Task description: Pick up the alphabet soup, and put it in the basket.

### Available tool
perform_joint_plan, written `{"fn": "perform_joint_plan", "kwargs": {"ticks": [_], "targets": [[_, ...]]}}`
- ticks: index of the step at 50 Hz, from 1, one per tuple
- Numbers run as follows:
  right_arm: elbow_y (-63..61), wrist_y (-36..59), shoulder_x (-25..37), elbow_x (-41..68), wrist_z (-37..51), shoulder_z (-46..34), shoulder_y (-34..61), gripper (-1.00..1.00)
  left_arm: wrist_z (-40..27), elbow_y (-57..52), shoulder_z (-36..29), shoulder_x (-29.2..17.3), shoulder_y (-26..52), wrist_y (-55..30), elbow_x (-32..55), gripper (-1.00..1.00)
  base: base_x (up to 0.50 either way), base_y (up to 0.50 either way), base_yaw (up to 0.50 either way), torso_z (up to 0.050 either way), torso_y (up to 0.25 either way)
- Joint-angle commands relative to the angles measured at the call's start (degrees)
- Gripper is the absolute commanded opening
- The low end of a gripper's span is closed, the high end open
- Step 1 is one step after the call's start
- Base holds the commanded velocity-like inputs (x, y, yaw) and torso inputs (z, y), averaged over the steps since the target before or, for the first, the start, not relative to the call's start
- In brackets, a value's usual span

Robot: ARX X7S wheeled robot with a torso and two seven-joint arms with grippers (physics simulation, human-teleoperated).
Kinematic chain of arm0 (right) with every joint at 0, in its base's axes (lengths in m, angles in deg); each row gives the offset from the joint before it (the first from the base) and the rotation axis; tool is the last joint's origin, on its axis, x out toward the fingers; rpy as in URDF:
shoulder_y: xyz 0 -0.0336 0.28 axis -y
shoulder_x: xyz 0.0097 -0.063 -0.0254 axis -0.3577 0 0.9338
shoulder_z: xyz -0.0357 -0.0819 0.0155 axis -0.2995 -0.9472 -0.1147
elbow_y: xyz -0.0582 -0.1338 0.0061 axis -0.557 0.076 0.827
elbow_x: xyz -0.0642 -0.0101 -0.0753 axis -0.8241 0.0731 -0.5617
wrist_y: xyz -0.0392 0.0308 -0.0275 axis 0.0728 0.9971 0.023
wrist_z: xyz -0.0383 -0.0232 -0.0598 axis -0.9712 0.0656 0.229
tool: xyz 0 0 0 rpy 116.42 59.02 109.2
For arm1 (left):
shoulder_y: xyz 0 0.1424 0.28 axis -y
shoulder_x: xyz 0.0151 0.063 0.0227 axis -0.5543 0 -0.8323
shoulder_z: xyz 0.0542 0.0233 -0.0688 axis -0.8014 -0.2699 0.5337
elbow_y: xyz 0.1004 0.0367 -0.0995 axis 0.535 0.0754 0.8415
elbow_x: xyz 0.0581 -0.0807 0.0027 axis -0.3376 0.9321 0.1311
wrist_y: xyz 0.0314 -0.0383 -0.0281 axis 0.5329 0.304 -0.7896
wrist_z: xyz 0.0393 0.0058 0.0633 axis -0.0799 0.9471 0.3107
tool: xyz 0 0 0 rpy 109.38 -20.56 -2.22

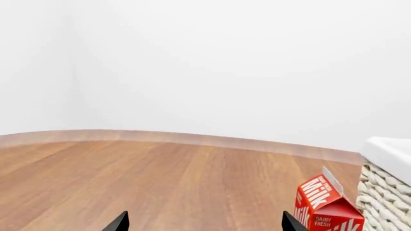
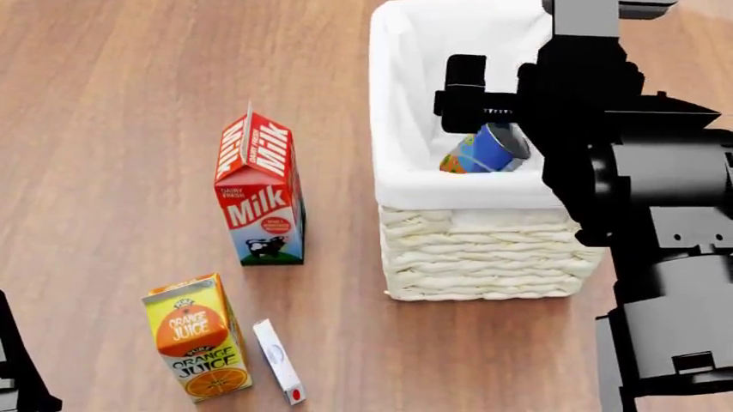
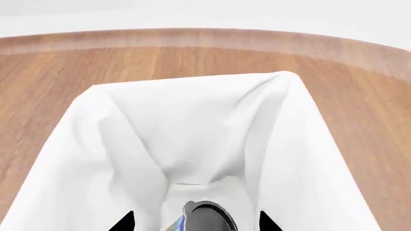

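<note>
The alphabet soup (image 2: 487,150), a blue-labelled can with a yellow-orange lower part, lies tilted inside the basket (image 2: 481,249), against its near right side. In the right wrist view the can's silvery top (image 3: 209,219) shows between the two fingertips, with a gap on each side. My right gripper (image 3: 196,222) hangs open over the basket's white cloth lining (image 3: 192,130). My left gripper (image 1: 205,224) is open above the bare wooden floor, with nothing between its fingers.
A red milk carton (image 2: 261,193) stands left of the basket and also shows in the left wrist view as the milk carton (image 1: 327,204). An orange juice carton (image 2: 197,348) and a small white box (image 2: 278,360) sit nearer. My right arm (image 2: 641,197) looms over the basket's right side.
</note>
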Motion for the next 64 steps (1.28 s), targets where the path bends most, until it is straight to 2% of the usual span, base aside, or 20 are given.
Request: {"fn": "perform_joint_plan", "kwargs": {"ticks": [1, 15, 38, 48, 64], "targets": [[-1.4, -1.8, 0.2, 0.2, 0.5, 1.6, 0.1, 1.00, -0.1, 0.1, -0.4, -0.1, 0.2, 0.0, 0.0, 1.00, 0.00, 0.00, 0.00, 0.000, 0.000], [-12.6, -4.7, 2.4, 1.9, 3.6, 4.2, -2.9, 1.00, -0.1, 0.3, -0.8, -0.2, 0.3, 0.0, -0.2, 1.00, 0.00, 0.00, 0.00, 0.000, 0.000], [-31.9, -25.3, 6.2, 0.1, 8.3, 11.2, -12.4, 1.00, -0.3, -0.5, -1.1, -0.7, -0.1, 0.1, -0.2, 1.00, 0.00, 0.00, 0.00, 0.000, 0.000], [-44.6, -35.3, 10.0, -4.5, 12.1, 13.3, -19.5, 1.00, -1.1, -3.8, -0.5, -1.5, -1.4, -0.1, -0.1, 1.00, 0.00, 0.00, 0.00, 0.000, 0.000], [-66.9, -31.8, 19.8, -2.6, 19.5, 17.5, -27.4, 1.00, -1.9, -10.1, 0.5, -2.9, -3.9, 0.7, -0.6, 1.00, 0.00, 0.00, 0.00, 0.000, 0.000]]}}
